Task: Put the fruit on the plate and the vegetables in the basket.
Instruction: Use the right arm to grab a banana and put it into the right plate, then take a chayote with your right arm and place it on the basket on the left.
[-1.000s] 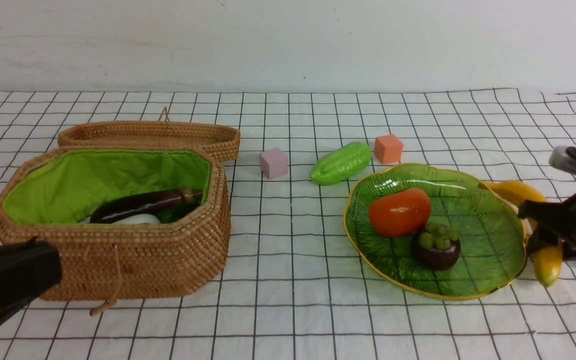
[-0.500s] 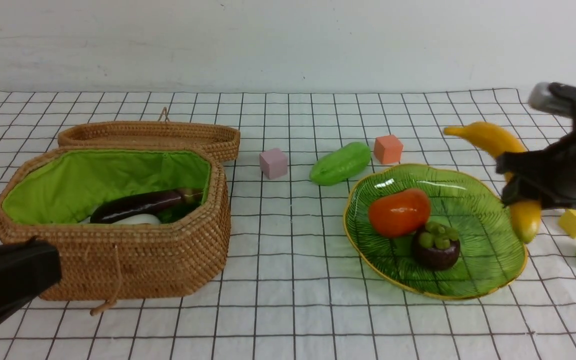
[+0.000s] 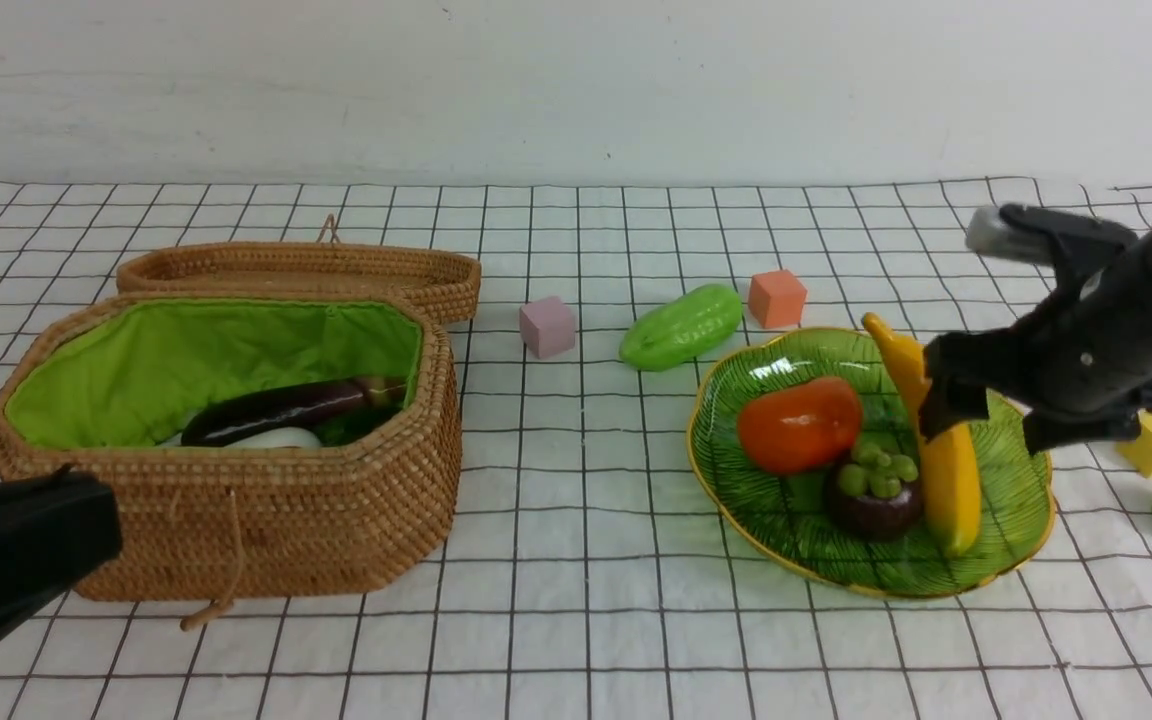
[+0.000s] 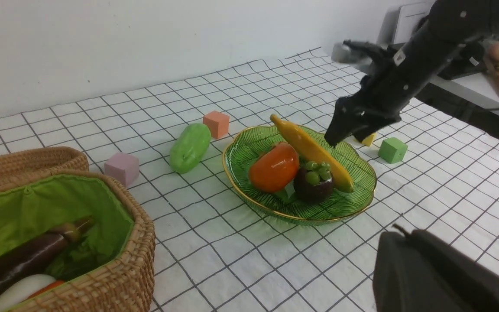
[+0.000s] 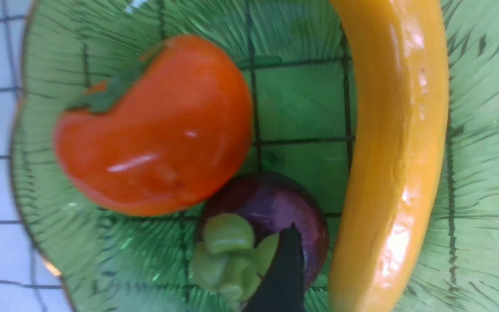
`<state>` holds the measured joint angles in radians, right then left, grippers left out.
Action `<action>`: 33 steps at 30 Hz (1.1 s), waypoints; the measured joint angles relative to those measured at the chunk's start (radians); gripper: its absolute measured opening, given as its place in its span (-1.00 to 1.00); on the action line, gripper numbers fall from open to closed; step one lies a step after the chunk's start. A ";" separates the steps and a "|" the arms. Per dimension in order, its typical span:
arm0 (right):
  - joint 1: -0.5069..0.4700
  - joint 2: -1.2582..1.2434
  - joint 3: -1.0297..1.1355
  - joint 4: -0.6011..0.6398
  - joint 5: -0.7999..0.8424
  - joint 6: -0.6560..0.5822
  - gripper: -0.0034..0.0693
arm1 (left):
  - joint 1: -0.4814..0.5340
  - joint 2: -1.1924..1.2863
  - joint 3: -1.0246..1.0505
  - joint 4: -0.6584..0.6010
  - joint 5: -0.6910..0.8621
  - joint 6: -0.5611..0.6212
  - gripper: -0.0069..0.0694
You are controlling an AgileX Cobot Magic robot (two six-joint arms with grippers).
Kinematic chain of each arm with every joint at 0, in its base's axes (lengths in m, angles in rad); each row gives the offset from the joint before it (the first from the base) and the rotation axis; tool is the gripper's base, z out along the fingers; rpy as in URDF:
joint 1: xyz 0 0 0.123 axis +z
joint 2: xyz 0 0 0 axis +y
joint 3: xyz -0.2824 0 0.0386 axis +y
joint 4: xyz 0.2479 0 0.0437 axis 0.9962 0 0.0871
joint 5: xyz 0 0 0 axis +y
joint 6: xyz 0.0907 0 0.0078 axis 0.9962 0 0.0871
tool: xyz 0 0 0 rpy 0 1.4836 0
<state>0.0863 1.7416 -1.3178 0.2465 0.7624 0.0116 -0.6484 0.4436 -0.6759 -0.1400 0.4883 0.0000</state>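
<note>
All 3 fruit lie in the plate [image 3: 1011,470]: persimmon [image 3: 798,423], mangosteen [image 3: 873,492], banana [image 3: 951,480]. The right gripper [image 3: 981,415] hangs over the banana, jaws apart. The gourd [image 3: 682,326] lies on the tabletop just beyond the plate and, to my eye, is the last item for the basket [image 3: 236,500], well left of the plate. The left gripper [image 3: 16,560] is closed, empty.

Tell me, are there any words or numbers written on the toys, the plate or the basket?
None can be read. No word, number, label or sign shows on the basket, the plate, the banana, the pink block or the checked cloth in any view.
</note>
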 joint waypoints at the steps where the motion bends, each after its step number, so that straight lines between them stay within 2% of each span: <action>1: 0.002 -0.008 -0.052 0.015 0.055 0.000 0.94 | 0.000 0.000 0.000 0.003 -0.001 0.000 -0.85; 4: 0.032 0.003 -0.205 0.053 0.176 -0.023 0.77 | 0.000 0.000 0.000 0.010 -0.003 0.000 -0.85; 5: 0.052 0.014 -0.248 0.061 0.195 -0.048 0.67 | 0.000 0.000 0.000 0.012 -0.003 0.000 -0.85; 6: 0.057 0.018 -0.269 0.063 0.198 -0.057 0.64 | 0.000 0.000 0.000 0.012 -0.003 0.000 -0.85; 8: 0.122 0.089 -0.408 0.074 0.207 -0.270 0.29 | 0.000 0.000 0.000 0.024 -0.003 0.000 -0.85; 9: 0.122 0.096 -0.418 0.075 0.207 -0.291 0.27 | 0.000 0.000 0.000 0.026 -0.003 0.000 -0.85; 11: 0.165 0.184 -0.533 0.076 0.221 -0.581 0.02 | 0.000 0.000 0.000 0.035 -0.003 0.000 -0.85; 13: 0.172 0.247 -0.604 0.084 0.247 -0.748 -0.05 | 0.000 0.000 0.000 0.040 -0.003 0.000 -0.85; 15: 0.169 0.317 -0.668 0.084 0.271 -0.879 -0.06 | 0.000 0.000 0.000 0.041 -0.003 0.000 -0.85; 17: 0.165 0.351 -0.716 0.084 0.283 -0.929 -0.05 | 0.000 0.000 0.000 0.041 -0.003 0.000 -0.85; 18: 0.159 0.413 -0.784 0.085 0.299 -1.008 0.00 | 0.000 0.000 0.000 0.043 0.002 0.000 -0.85; 22: 0.157 0.533 -0.932 0.119 0.326 -1.178 0.14 | 0.000 0.000 0.000 0.069 0.023 0.000 -0.85; 23: 0.157 0.539 -0.938 0.123 0.326 -1.188 0.14 | 0.000 0.000 0.000 0.072 0.025 0.000 -0.85; 24: 0.157 0.589 -0.987 0.149 0.322 -1.288 0.21 | 0.000 0.000 0.000 0.094 0.032 0.000 -0.85; 26: 0.158 0.635 -1.004 0.159 0.303 -1.377 0.30 | 0.000 0.000 0.000 0.111 0.034 0.000 -0.85; 27: 0.158 0.635 -1.005 0.159 0.303 -1.377 0.30 | 0.000 0.000 0.000 0.114 0.034 0.000 -0.85; 29: 0.158 0.684 -1.010 0.161 0.268 -1.454 0.42 | 0.000 0.000 0.000 0.122 0.034 0.000 -0.85; 33: 0.158 0.719 -1.010 0.166 0.229 -1.520 0.60 | 0.000 0.000 0.000 0.124 0.039 0.000 -0.85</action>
<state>0.2441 2.4610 -2.3278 0.4126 0.9911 -1.5080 -0.6484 0.4436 -0.6759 -0.0162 0.5272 0.0000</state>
